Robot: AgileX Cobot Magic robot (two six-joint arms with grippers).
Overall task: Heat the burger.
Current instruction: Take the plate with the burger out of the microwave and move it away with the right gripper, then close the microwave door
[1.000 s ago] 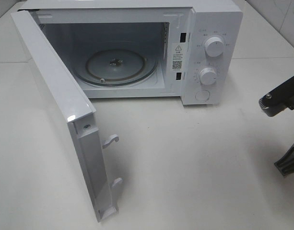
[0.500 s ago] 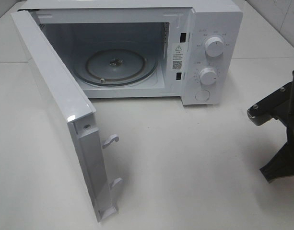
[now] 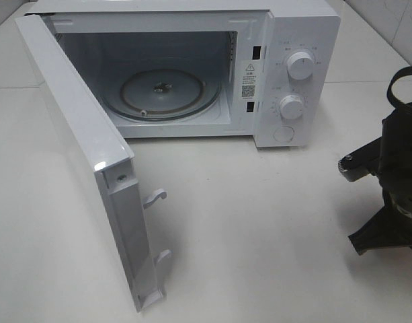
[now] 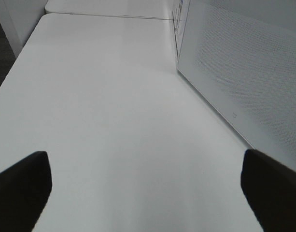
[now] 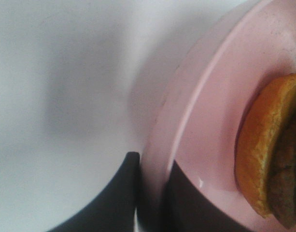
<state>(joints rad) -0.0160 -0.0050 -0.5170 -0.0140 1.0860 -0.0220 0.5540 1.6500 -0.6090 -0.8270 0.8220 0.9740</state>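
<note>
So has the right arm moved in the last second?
Yes. The right arm has come further in from the right edge, toward the microwave, which has stayed put.

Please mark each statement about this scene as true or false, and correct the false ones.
1. The microwave door is closed. False: it stands wide open.
2. The glass turntable is bare. True.
3. The right claw is clamped on the rim of the pink plate. True.
4. The burger lies inside the microwave. False: it sits on the plate.
5. The left claw holds a cup. False: it is open, holding nothing.
</note>
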